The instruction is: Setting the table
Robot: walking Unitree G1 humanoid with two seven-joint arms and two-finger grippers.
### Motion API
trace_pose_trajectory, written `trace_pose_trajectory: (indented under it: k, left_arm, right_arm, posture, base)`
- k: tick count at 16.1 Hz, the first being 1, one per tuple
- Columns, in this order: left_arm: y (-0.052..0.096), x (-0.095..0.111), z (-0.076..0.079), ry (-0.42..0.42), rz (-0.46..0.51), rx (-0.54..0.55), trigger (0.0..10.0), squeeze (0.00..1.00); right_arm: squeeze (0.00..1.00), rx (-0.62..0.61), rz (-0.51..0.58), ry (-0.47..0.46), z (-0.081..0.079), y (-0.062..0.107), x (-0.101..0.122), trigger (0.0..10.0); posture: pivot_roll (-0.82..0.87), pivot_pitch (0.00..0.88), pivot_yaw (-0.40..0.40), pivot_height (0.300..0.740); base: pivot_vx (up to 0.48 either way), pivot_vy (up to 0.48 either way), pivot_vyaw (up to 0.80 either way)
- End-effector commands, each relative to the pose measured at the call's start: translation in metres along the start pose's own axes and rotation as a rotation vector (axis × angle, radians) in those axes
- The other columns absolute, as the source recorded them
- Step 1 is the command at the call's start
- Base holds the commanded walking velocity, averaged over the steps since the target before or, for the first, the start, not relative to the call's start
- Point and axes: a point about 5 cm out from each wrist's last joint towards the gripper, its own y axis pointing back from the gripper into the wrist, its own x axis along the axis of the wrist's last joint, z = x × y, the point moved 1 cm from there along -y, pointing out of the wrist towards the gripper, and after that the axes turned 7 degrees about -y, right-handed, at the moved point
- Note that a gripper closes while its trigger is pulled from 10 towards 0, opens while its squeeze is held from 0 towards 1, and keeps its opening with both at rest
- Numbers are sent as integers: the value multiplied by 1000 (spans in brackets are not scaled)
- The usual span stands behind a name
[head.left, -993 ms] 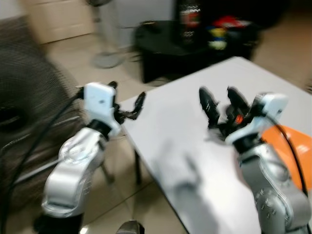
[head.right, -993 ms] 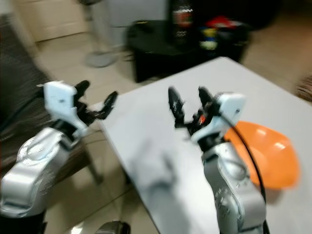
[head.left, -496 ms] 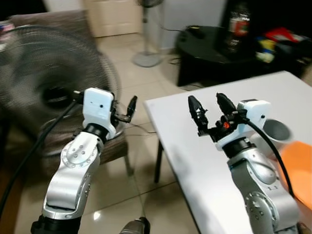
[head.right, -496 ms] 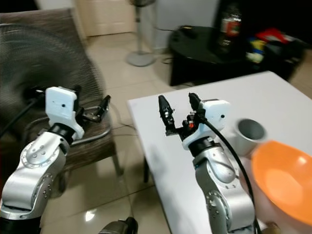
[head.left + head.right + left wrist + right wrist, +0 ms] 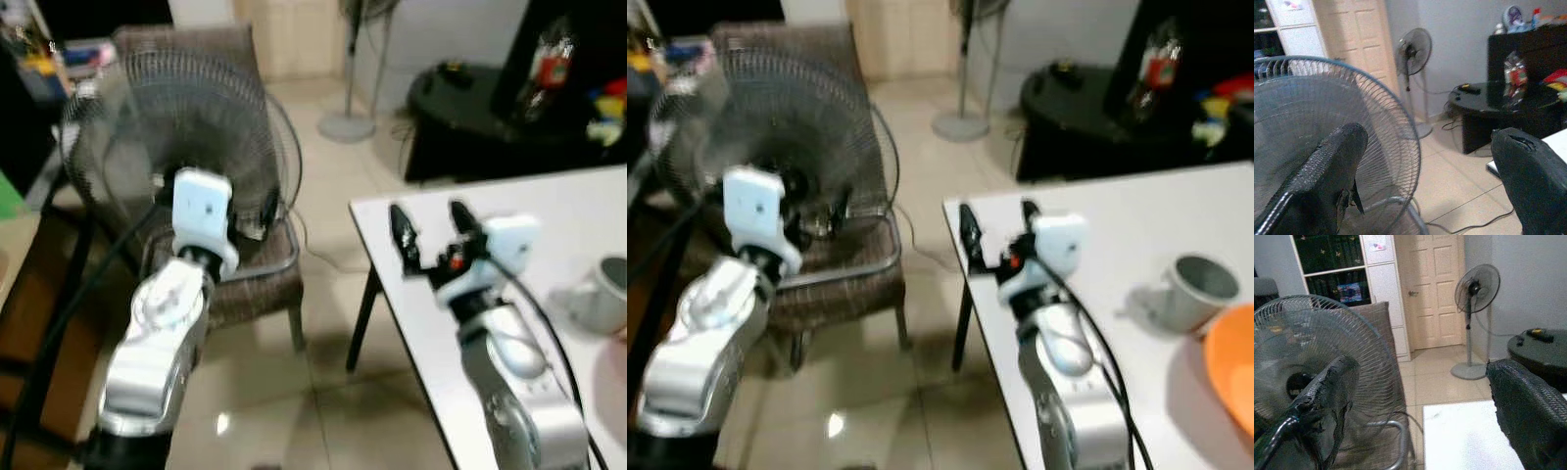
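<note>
A grey metal cup [image 5: 1198,291] stands on the white counter [image 5: 1117,230], well to the right of the near corner, and just beside it at the right edge an orange bowl [image 5: 1234,364] is partly visible. The right claw [image 5: 999,227] is raised over the counter's left corner with its two fingers spread wide and nothing between them. The left claw [image 5: 257,217] is held off the counter, in front of a large fan [image 5: 186,108] resting on a fabric-covered chair [image 5: 250,279], also wide open and empty.
</note>
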Motion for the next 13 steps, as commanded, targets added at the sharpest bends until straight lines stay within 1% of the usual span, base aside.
trace_pose_trajectory:
  k: [1, 2, 3, 4, 5, 6, 7, 8, 9, 10, 11, 12, 13]
  left_arm:
    - [-2, 7, -3, -17, 45, 50, 10000, 420]
    - [-3, 6, -6, -33, 34, 80, 10000, 408]
    - [-2, 4, -8, -53, 6, 90, 10000, 376]
    - [-1, 3, -7, -46, -4, 54, 10000, 90]
    - [0, 2, -4, -33, -4, 2, 10000, 35]
    - [1, -1, -5, -30, -8, -4, 10000, 0]
    - [3, -3, -5, -21, -15, 6, 10000, 0]
    - [4, -6, -6, -14, -31, 11, 10000, 0]
    - [6, -8, -5, -9, -42, 4, 10000, 0]
    - [8, -9, -5, -2, -55, 3, 10000, 0]
    - [10, -11, -5, -2, -62, 3, 10000, 0]
    - [11, -12, -5, 4, -75, 2, 10000, 0]
    - [11, -13, -5, 4, -76, 2, 10000, 0]
  right_arm:
    - [1000, -22, 14, 47, 4, -1, 4, 10000]
    - [1000, -30, -8, 86, 6, -1, -1, 10000]
    - [1000, -39, -25, 101, 9, -1, -5, 10000]
    - [1000, -54, -50, 80, 11, 0, -10, 10000]
    - [1000, -64, -65, 67, 13, 1, -13, 10000]
    - [1000, -50, -86, 56, 13, 1, -17, 10000]
    - [1000, -20, -94, 39, 10, 2, -19, 10000]
    - [1000, -15, -111, 6, 8, 3, -22, 10000]
    - [761, -16, -130, -5, 7, 3, -25, 10000]
    - [0, -44, -139, -34, 9, 3, -27, 10000]
    - [0, -62, -161, 1, 12, 2, -30, 10000]
    - [0, -45, -135, 80, 14, 1, -31, 10000]
    - [0, -33, -136, 62, 13, 1, -32, 10000]
  posture:
    - [22, 0, 61, 740]
    - [27, 0, 55, 740]
    - [26, 0, 52, 740]
    - [31, 0, 44, 740]
    - [33, 0, 39, 740]
    - [37, 0, 37, 740]
    - [38, 0, 30, 740]
    - [39, 0, 25, 740]
    - [38, 0, 21, 740]
    - [41, 0, 16, 740]
    - [42, 0, 13, 740]
    - [48, 0, 11, 740]
    - [48, 0, 11, 740]
  base:
    - [0, 0, 800]
    - [0, 0, 800]
    - [0, 0, 800]
    - [0, 0, 800]
    - [0, 0, 800]
    - [0, 0, 800]
    - [0, 0, 587]
    - [0, 0, 0]
    - [0, 0, 0]
    - [0, 251, 0]
    - [0, 277, 0]
    - [0, 289, 0]
    - [0, 289, 0]
